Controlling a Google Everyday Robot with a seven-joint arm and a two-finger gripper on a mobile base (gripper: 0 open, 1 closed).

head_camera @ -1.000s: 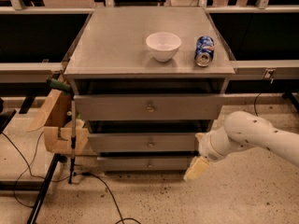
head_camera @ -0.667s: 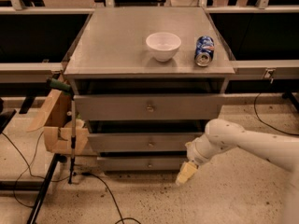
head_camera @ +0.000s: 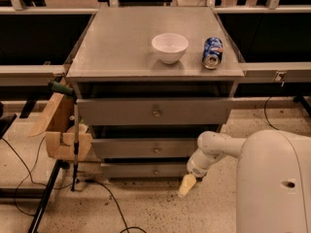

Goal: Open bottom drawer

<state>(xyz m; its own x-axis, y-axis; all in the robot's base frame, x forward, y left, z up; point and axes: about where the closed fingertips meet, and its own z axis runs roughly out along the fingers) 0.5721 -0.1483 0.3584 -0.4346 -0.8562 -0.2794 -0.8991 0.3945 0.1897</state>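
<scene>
Leftward and lower than before, the gripper (head_camera: 187, 185) hangs just off the right end of the bottom drawer (head_camera: 129, 170); its knob (head_camera: 156, 170) lies leftward, slightly higher; the gripper's state I cannot tell.

One camera looks down from high in front of the grey metal cabinet (head_camera: 121, 52), facing its drawer fronts at middling range. The cream-tipped gripper (head_camera: 186, 185) hangs low by the right end of the narrow grey bottom drawer (head_camera: 131, 170).

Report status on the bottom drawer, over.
Pincer low by the floor, at right end of the bottom drawer. Knob not gripped. Bowl and can on top, out of the way.
</scene>
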